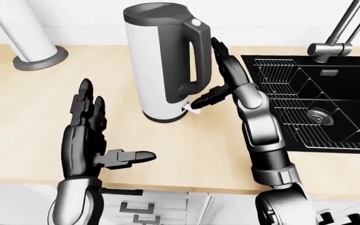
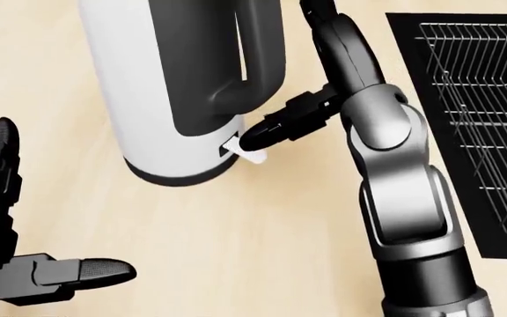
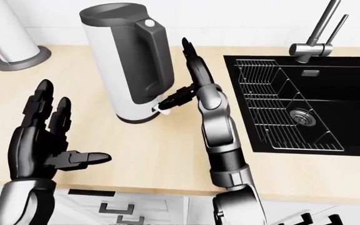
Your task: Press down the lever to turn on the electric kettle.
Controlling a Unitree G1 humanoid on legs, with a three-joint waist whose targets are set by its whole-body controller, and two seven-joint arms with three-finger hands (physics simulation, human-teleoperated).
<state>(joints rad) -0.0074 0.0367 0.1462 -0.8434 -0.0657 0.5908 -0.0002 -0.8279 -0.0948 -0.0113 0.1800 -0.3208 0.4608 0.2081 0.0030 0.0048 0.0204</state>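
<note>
Left-eye view puts the left hand (image 1: 89,140) nearest the camera, fingers spread wide, thumb sticking out sideways, holding nothing and hovering over the wooden counter (image 1: 186,145). It's well off to the left of where the work is happening.

Further in, the right hand (image 2: 324,99) is open too, the two long fingers pointing up alongside the kettle's handle, not wrapped round anything. Only its thumb (image 2: 275,132) reaches out to the left, with the tip right on the little white lever (image 2: 244,153) at the foot of the kettle (image 1: 161,65). So the kettle stands just left of that hand, upright on the counter, lever poking out at the base under the handle.

I'd say we're at the actual press step: thumb is lined up and touching, but I can't tell whether the lever has clicked down. The next move probably wants a short, firm push straight down with the thumb tip, without shoving the kettle sideways.

Off to the right of the right hand is the black sink (image 1: 355,70), with a wire rack (image 1: 286,89) sitting inside it and nothing on the rack. The tap (image 1: 336,37) stands beyond it.
</note>
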